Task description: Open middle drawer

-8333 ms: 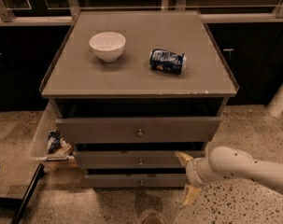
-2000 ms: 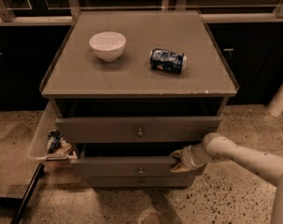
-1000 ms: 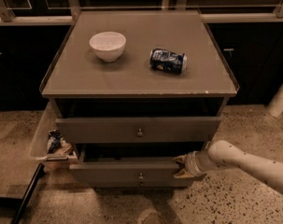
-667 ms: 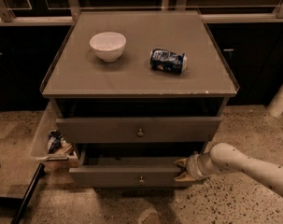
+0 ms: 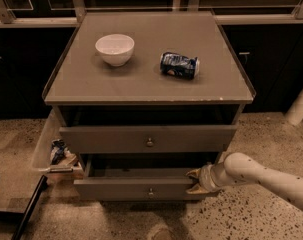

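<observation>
The middle drawer (image 5: pixel 136 189) is a wide grey drawer with a small brass knob (image 5: pixel 151 191). It is pulled partway out of the grey cabinet (image 5: pixel 148 79), and a strip of its dark inside shows behind the front panel. My gripper (image 5: pixel 193 182) is at the right end of that front panel. One yellowish finger is behind the panel's top edge and the other is in front of it, so it straddles the panel with open jaws. My white arm (image 5: pixel 263 176) reaches in from the lower right.
The upper drawer (image 5: pixel 148 139) stands slightly out above it. A white bowl (image 5: pixel 114 48) and a crushed blue can (image 5: pixel 179 65) lie on the cabinet top. A clear bin with clutter (image 5: pixel 56 151) hangs at the left side. A white post (image 5: pixel 300 104) stands at the right.
The middle drawer has slid further out toward the camera, and my gripper has moved with its right end, down and toward the front.
</observation>
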